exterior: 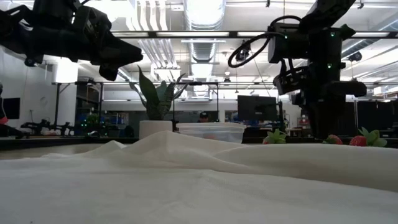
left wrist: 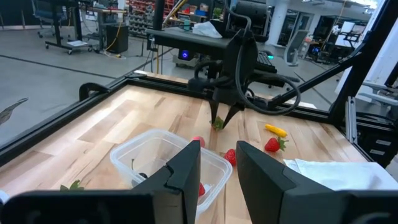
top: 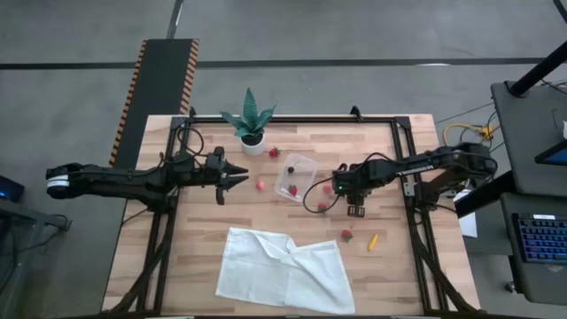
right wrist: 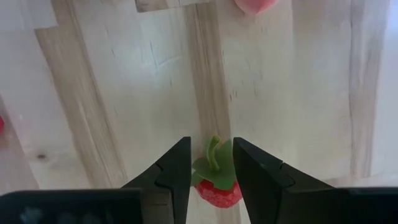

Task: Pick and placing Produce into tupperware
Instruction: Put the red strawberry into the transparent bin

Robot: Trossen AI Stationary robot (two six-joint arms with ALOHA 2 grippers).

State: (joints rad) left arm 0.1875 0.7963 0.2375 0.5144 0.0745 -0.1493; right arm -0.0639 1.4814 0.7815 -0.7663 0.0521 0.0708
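The clear tupperware sits mid-table with a dark berry and a red piece inside. My right gripper stands just right of it, pointing down, open around a red strawberry with a green top. Loose strawberries lie by the plant, left of the tupperware and near the cloth. The orange-yellow piece lies beside that last one. My left gripper hovers open, left of the tupperware. My right gripper has the strawberry between its two open fingers, just below its leafy green top. The fingers come from above, pointing down. The left wrist view shows green leaves at the fingertips close to the wood. The berry is not lifted yet.
A potted green plant stands at the far edge, left of the tupperware. A rumpled white cloth covers the near middle of the table. Black frame rails run along the table's sides. Bare wood lies at the near left.
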